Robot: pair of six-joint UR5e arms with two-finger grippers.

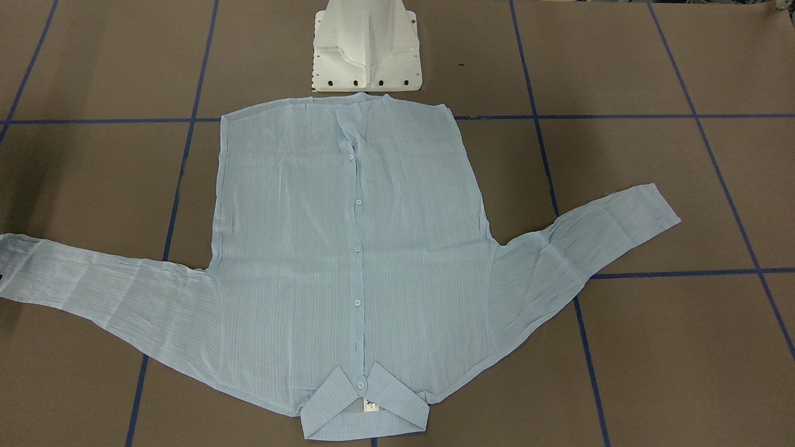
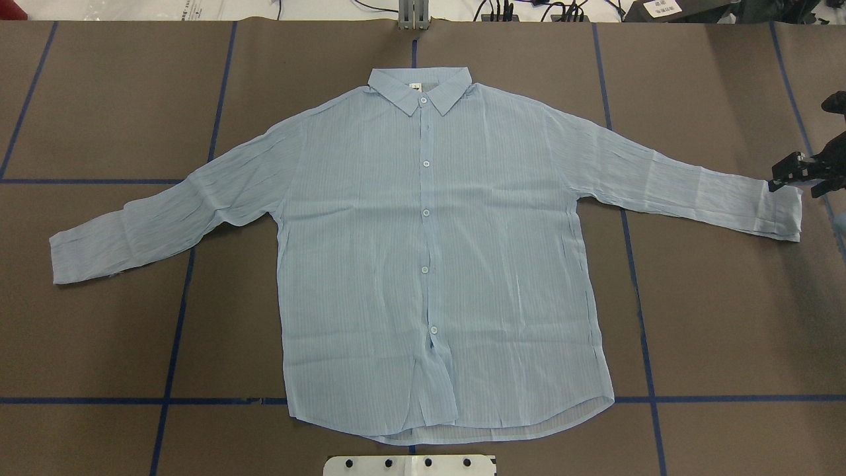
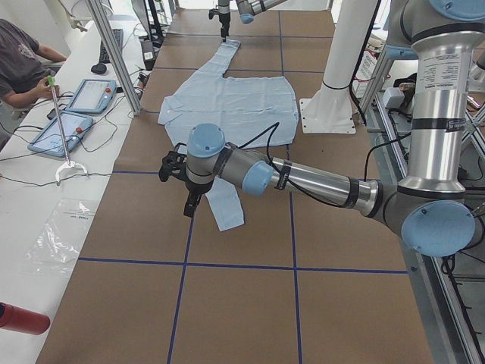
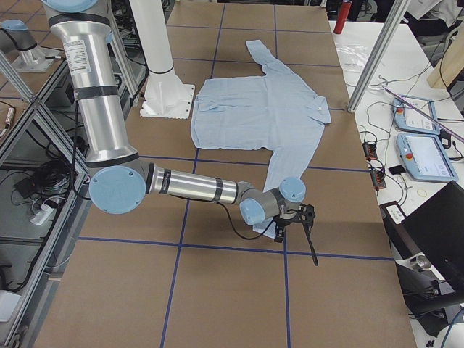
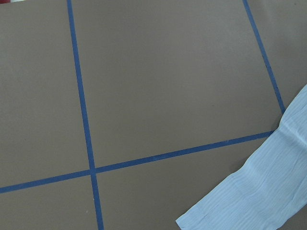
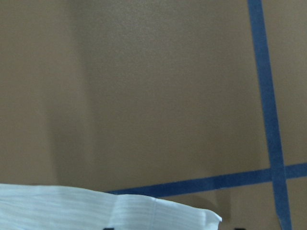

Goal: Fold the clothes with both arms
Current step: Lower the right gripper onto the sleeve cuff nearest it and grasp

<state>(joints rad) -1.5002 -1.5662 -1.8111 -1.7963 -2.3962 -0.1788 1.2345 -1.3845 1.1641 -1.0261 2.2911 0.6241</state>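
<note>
The light-blue shirt lies flat and face up on the brown table, buttoned, both sleeves spread out, collar away from the robot's base. My right gripper hangs at the end of the shirt's right-hand sleeve, fingers apart, open. The right wrist view shows that cuff at its bottom edge. My left gripper hovers above the other sleeve's cuff. It shows only in the exterior left view, fingers apart, open.
The white pedestal stands just behind the shirt's hem. Blue tape lines cross the table. A person sits at the side bench with two control tablets. A red bottle lies there too.
</note>
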